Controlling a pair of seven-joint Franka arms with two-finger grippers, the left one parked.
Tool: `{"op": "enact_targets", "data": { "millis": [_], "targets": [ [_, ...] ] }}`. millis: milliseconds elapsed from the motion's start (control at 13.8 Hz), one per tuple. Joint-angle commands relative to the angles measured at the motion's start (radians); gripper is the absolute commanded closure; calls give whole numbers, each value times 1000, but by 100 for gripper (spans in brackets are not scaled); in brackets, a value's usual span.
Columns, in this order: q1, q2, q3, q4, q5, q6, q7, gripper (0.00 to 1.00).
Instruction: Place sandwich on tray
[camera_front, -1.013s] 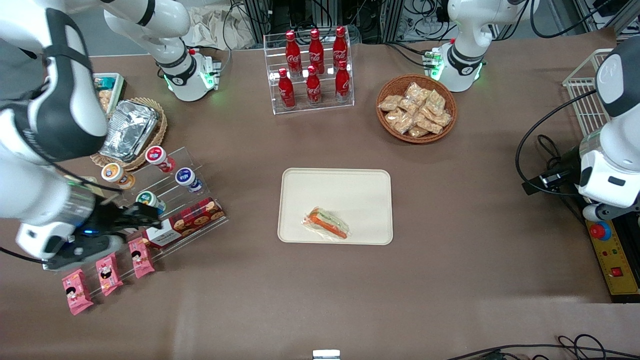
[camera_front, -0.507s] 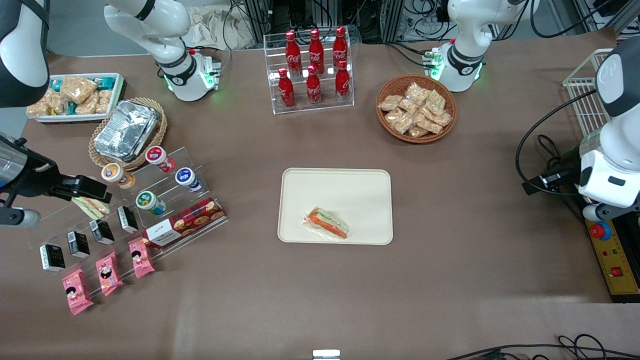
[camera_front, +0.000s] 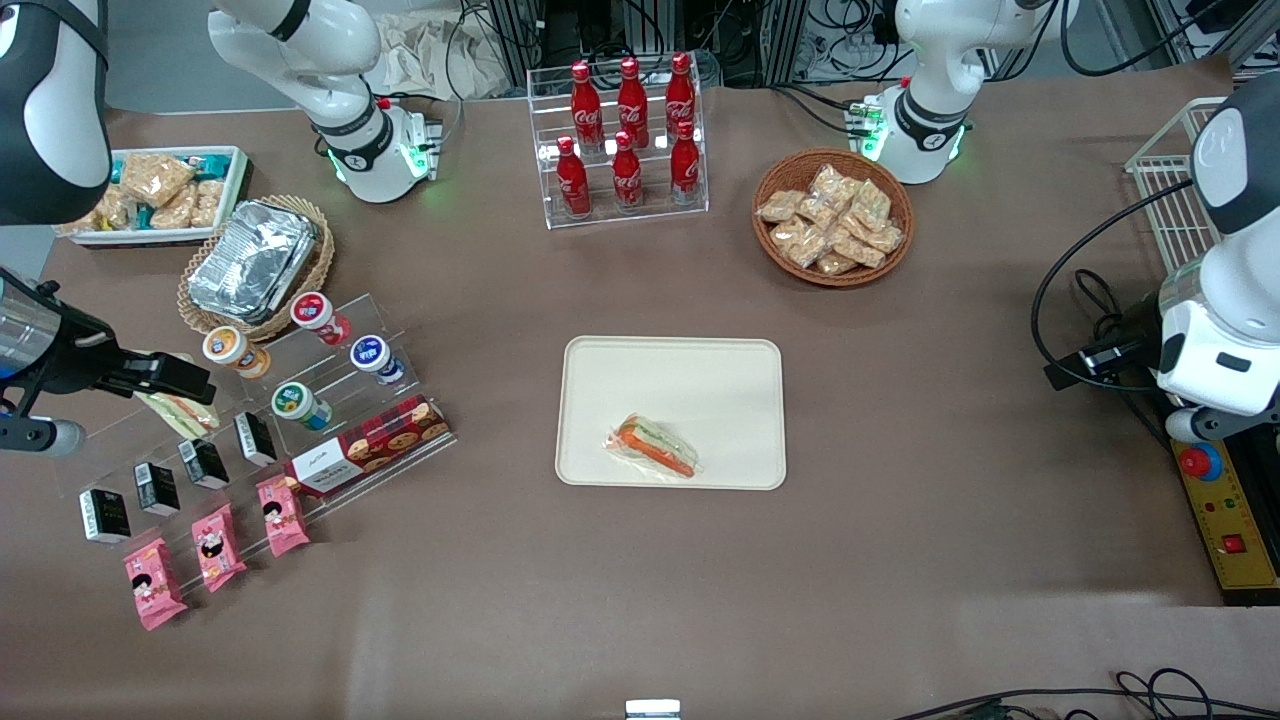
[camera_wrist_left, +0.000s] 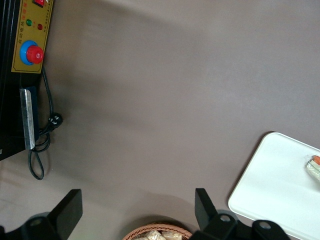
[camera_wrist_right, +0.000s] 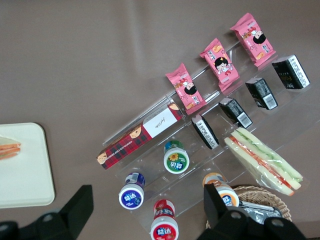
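The sandwich (camera_front: 655, 447), a clear-wrapped wedge with an orange and green filling edge, lies on the cream-beige tray (camera_front: 690, 380), near the tray's edge closest to the front camera. Both also show in the left wrist view: the sandwich (camera_wrist_left: 314, 167) and the tray (camera_wrist_left: 280, 195). In the right wrist view, only the sandwich's tip (camera_wrist_right: 7, 149) and a corner of the tray (camera_wrist_right: 25, 170) show. My right gripper (camera_front: 185, 380) is open and empty. It hovers above the acrylic snack rack toward the working arm's end of the table, well away from the tray. Its fingers (camera_wrist_right: 80, 205) frame the yogurt cups.
A paler wedge sandwich (camera_wrist_right: 262, 160) lies on the acrylic rack (camera_front: 250, 420) with yogurt cups, a cookie box (camera_front: 370, 445) and pink packets. A foil-container basket (camera_front: 255, 265), a white snack tray (camera_front: 160, 195), a cola rack (camera_front: 625, 140) and a wicker basket (camera_front: 832, 215) stand farther from the front camera.
My right arm has swung off the snack rack toward its own end of the table, uncovering the paler sandwich and black packets. In the last half second it barely moved. The sandwich stays on the tray.
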Motion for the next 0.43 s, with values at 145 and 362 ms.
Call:
{"op": "enact_targets", "data": {
  "millis": [145, 362],
  "targets": [
    [-4, -19, -6, -13, -14, -5, -60, 9],
    [-4, -19, -5, -9, -17, -11, -61, 9]
  ]
}}
